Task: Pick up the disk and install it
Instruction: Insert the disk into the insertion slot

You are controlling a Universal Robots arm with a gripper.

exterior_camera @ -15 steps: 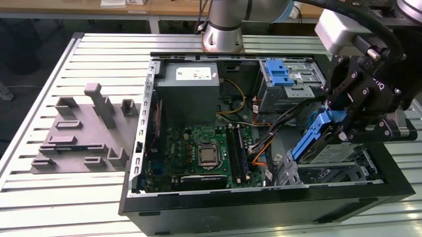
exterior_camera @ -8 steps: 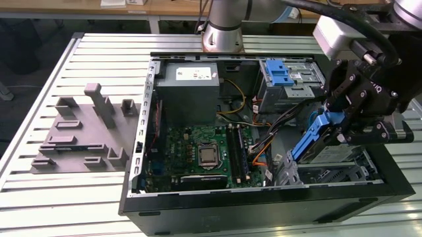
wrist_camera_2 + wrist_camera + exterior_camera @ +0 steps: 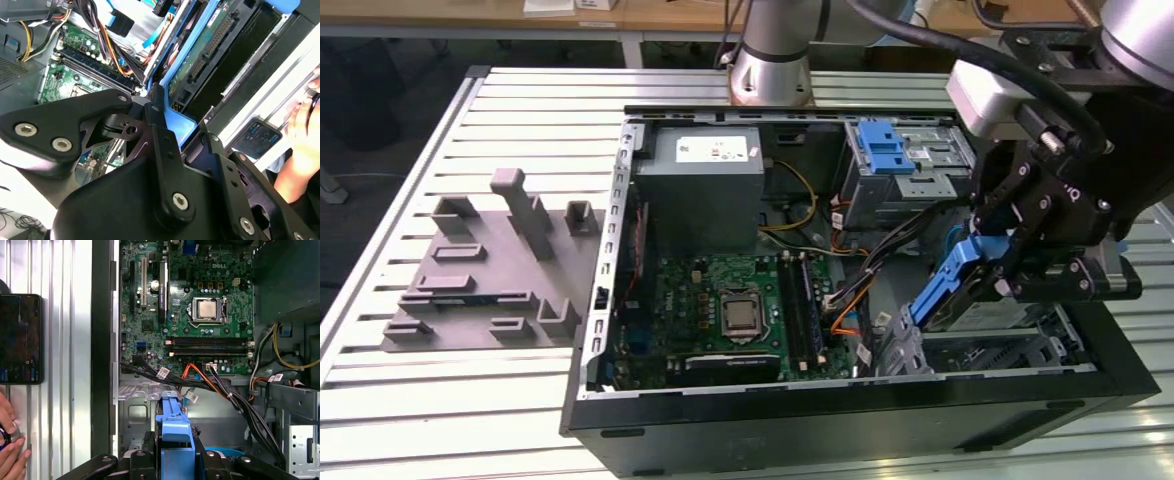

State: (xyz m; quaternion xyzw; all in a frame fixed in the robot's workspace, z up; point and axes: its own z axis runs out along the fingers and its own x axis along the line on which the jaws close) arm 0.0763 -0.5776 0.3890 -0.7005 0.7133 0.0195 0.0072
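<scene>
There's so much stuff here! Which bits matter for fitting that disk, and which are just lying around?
In the job: the disk, gripped by the claw; the open computer case.
Just lying about: grey moulded fixture; phone; a person's hand.

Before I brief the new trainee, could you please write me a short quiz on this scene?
1. True or false: the gripper is shut on the disk.
2. How does the disk hang? A level; B tilted; C lying loose.
3. In the exterior view, toward which side of the computer case is the disk?
Key: 1 true; 2 B; 3 the exterior view's right.
</scene>
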